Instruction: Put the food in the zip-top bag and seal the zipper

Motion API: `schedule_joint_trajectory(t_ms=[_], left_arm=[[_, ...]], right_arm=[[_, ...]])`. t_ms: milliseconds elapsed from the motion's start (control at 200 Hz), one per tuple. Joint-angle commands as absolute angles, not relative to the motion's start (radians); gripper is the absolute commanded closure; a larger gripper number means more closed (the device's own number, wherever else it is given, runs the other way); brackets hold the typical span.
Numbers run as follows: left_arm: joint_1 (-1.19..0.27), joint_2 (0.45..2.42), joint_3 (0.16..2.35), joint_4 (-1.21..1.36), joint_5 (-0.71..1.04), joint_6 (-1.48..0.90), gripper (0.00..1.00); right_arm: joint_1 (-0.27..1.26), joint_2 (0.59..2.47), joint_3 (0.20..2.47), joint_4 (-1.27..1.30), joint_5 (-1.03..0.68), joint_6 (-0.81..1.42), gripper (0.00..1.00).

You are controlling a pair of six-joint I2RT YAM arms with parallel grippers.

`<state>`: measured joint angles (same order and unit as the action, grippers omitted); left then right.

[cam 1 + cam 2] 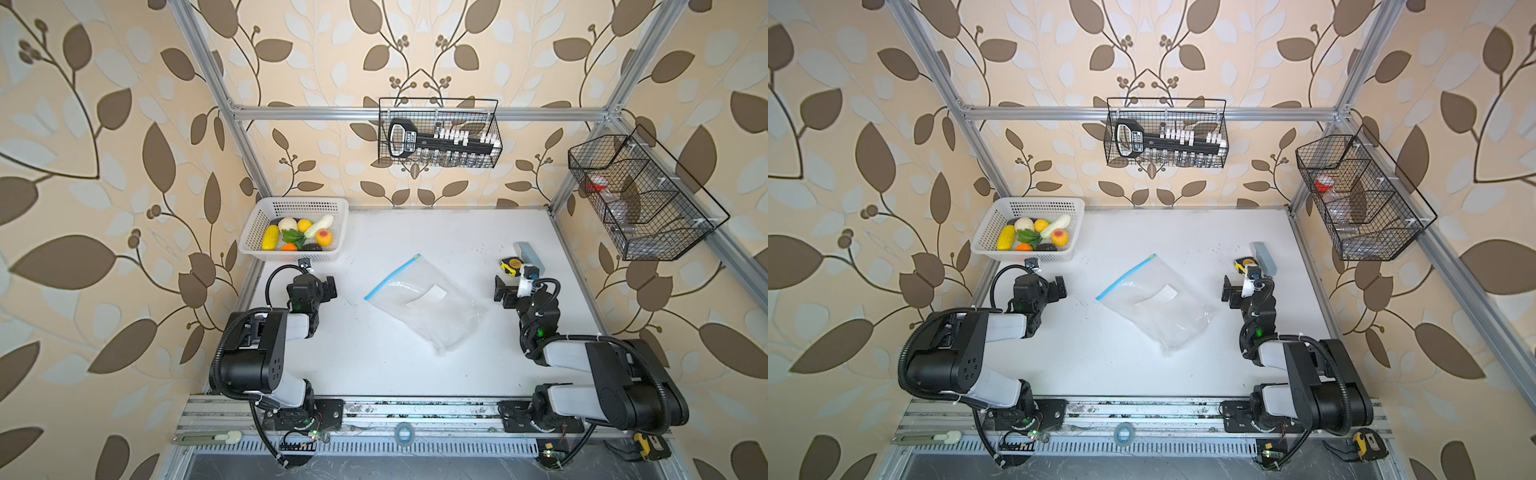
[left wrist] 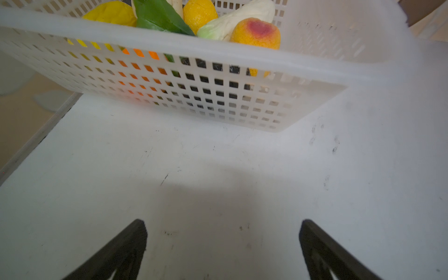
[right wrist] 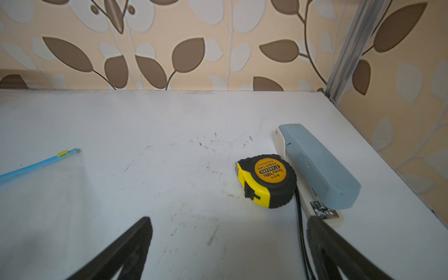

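The white desk [image 1: 415, 365] carries a clear bag [image 1: 432, 316] lying flat near its centre, well apart from both arms. Its plastic nearly vanishes against the surface. Whether the blue zipper [image 1: 392, 276] along the edge facing 10 o'clock is sealed cannot be told. The right wrist view cuts the bag off, showing only the zipper's yellow-tipped end.

At 10 o'clock stands a white basket [image 1: 253, 226]. The left tool [image 2: 223, 223] is spread wide and empty just before it. The right tool [image 3: 229, 219] is equally spread and empty, near a stapler [image 3: 322, 169] and tape measure [image 3: 266, 181] at 2 o'clock. Both tools' fingers run off frame.

All the food [image 1: 299, 235] sits in the basket, with the eggplant [image 1: 311, 247] and orange [image 1: 289, 247] half hidden by its front wall.
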<state>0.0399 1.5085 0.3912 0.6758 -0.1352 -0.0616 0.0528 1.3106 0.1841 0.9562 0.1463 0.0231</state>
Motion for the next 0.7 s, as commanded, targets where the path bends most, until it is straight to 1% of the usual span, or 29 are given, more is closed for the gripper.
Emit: schedule_joint_trajectory(t_ms=[0,115,200,290,375,445,525,600,695], left_arm=[[0.028,1.488,0.399,0.703,-0.151,-0.052,0.01],[0.0,1.458,0.441,0.614,-0.208,-0.045,0.01],[-0.003,1.446,0.5,0.5,-0.257,-0.057,0.01],[-0.015,1.385,0.545,0.4,-0.292,-0.059,0.01],[-0.04,1.341,0.584,0.301,-0.343,-0.086,0.01],[-0.059,1.306,0.629,0.189,-0.352,-0.153,0.01],[-0.084,1.264,0.682,0.06,-0.32,-0.215,0.01],[-0.104,1.228,0.731,-0.046,-0.253,-0.24,0.01],[-0.137,1.18,0.775,-0.172,-0.244,-0.288,0.01]], right_arm=[[0.072,1.192,0.273,0.755,0.3,0.02,0.0],[0.106,1.087,0.33,0.613,0.358,0.033,0.0],[0.164,1.006,0.369,0.486,0.469,0.09,0.0],[0.219,0.932,0.411,0.346,0.483,0.118,0.0],[0.281,0.88,0.467,0.171,0.535,0.213,0.0],[0.32,0.847,0.511,0.023,0.509,0.283,0.0],[0.355,0.808,0.527,-0.096,0.464,0.353,0.0],[0.359,0.755,0.531,-0.188,0.407,0.421,0.0],[0.358,0.693,0.54,-0.276,0.324,0.47,0.0]])
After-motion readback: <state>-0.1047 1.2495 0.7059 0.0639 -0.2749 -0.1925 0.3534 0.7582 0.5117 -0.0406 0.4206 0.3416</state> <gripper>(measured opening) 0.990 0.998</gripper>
